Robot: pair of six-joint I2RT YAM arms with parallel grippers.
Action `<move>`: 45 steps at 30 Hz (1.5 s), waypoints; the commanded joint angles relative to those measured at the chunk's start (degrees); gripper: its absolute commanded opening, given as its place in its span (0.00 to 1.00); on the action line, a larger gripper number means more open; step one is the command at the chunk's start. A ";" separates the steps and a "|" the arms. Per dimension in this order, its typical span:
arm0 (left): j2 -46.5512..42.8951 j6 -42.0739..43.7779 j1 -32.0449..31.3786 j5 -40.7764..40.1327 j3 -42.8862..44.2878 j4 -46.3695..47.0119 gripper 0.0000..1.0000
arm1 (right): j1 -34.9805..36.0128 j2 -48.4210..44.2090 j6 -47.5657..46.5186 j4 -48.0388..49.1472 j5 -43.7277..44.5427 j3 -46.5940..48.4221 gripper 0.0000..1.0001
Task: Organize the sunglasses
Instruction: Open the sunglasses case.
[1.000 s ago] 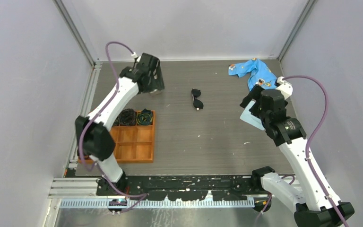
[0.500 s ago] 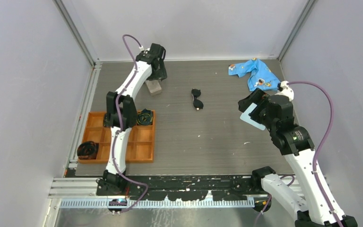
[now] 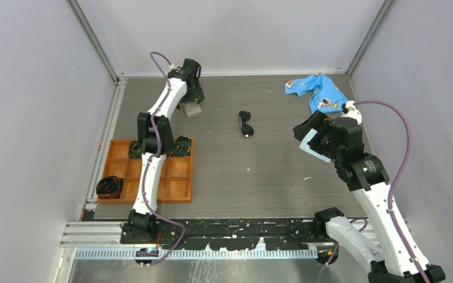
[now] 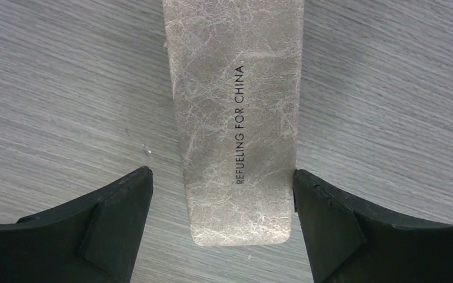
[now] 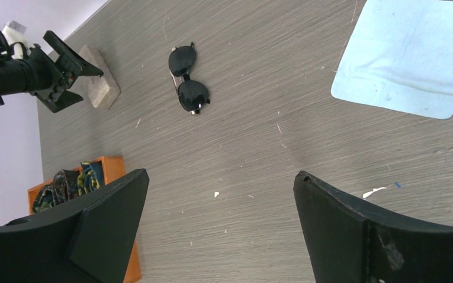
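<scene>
While spread wide, left gripper point(image 4: 221, 174) astride the end of the grey-tan case point(image 4: 236, 88), apparently set for a pickup: best centred first, case sitting closer to one finger than the other, then lowered square and closed across the narrow width; right gripper point(image 5: 219, 177) also spread wide, holding nothing, hovering over the table point(image 5: 307, 135) near a pale blue cloth point(image 5: 410, 56). Sunglasses point(image 5: 187, 79): black frame, two dark rounded lenses, lying flat toward the far middle, well apart from case and both grippers.
</scene>
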 commanded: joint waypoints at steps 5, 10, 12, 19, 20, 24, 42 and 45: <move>1.80 -1.21 0.81 2.29 1.60 0.98 0.77 | 0.07 -0.73 0.62 0.69 -1.16 -0.83 1.00; 2.81 -1.17 0.90 2.53 1.32 0.99 0.83 | 0.07 -1.79 0.62 0.04 -1.02 -1.41 1.00; 3.01 -1.25 0.90 2.90 1.21 1.08 0.86 | 0.08 -1.97 0.62 -0.23 -1.00 -1.58 1.00; 2.24 -1.78 0.90 2.59 -0.56 1.92 0.62 | 0.07 -2.55 0.68 -0.87 -0.61 -1.79 1.00; 2.07 -1.70 0.94 2.48 -0.52 1.82 0.54 | 0.04 -2.60 0.70 -0.91 -0.57 -1.84 1.00; -0.16 -1.43 0.91 2.69 -0.94 0.79 0.39 | 0.06 -2.51 0.91 -0.83 -0.86 -1.93 1.00; -53.36 -2.63 -0.16 58.35 -60.09 38.55 0.10 | -0.46 8.01 9.65 28.29 -28.93 -10.28 1.00; -59.18 -4.64 -0.71 65.13 -66.30 43.65 0.02 | -0.49 11.54 16.42 43.29 -38.70 -11.57 1.00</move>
